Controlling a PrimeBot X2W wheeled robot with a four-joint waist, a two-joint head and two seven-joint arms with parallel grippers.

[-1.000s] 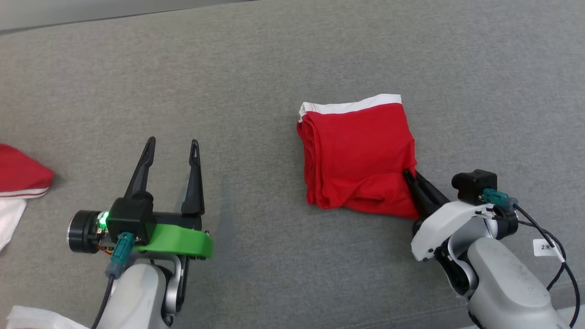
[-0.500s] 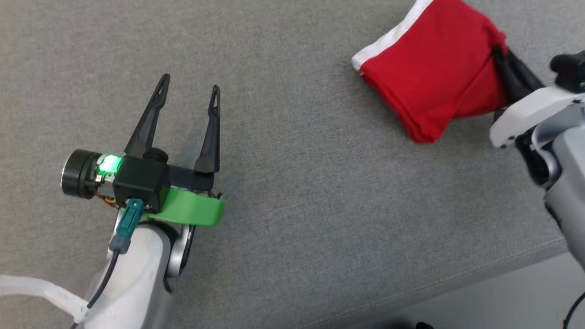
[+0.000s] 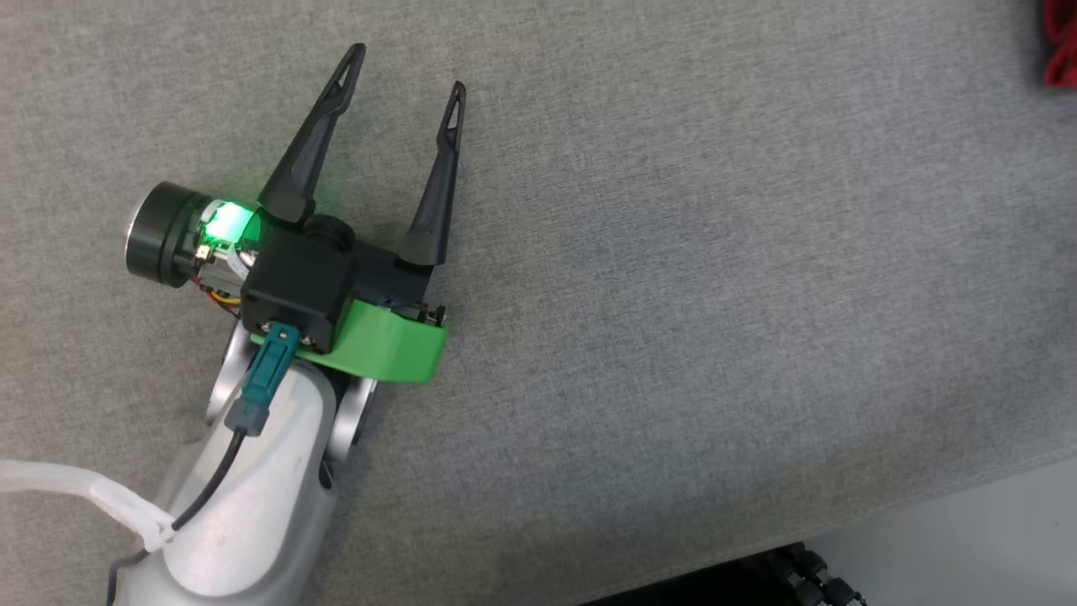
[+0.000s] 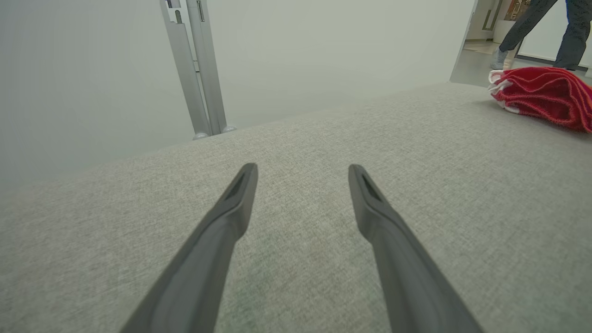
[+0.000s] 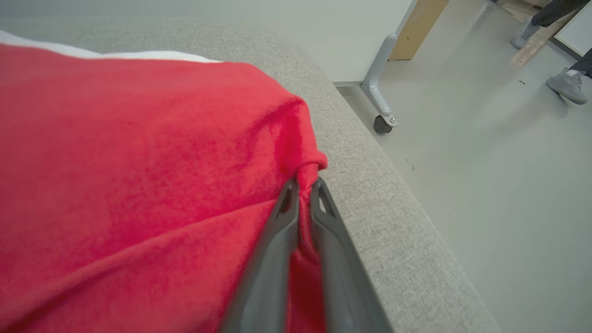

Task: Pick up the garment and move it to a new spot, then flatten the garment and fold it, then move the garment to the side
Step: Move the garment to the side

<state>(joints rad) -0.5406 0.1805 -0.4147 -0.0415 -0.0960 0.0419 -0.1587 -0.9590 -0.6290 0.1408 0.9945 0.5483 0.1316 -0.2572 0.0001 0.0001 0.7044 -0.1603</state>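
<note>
The garment [image 5: 138,162] is red with a white band, bunched in folds on the grey padded surface [image 5: 370,185] close to its right edge. My right gripper [image 5: 304,184] is shut on a pinch of its red fabric at the corner nearest that edge. In the head view a sliver of the garment [image 3: 1062,42] shows at the top right corner. In the left wrist view the garment [image 4: 545,95] lies far off to the right. My left gripper [image 3: 408,69] stands open over bare grey surface, nothing between its fingers [image 4: 240,194].
The surface's front edge [image 3: 925,497] runs across the lower right, with pale floor beyond. A metal post [image 4: 194,69] stands behind the far edge. A wheeled table leg [image 5: 381,92] is on the floor. A person's legs [image 4: 536,23] and shoes [image 5: 566,85] are farther off.
The head camera has swung, so the whole picture has shifted. My right gripper has carried the garment rightward, away from the left gripper, which stays open.
</note>
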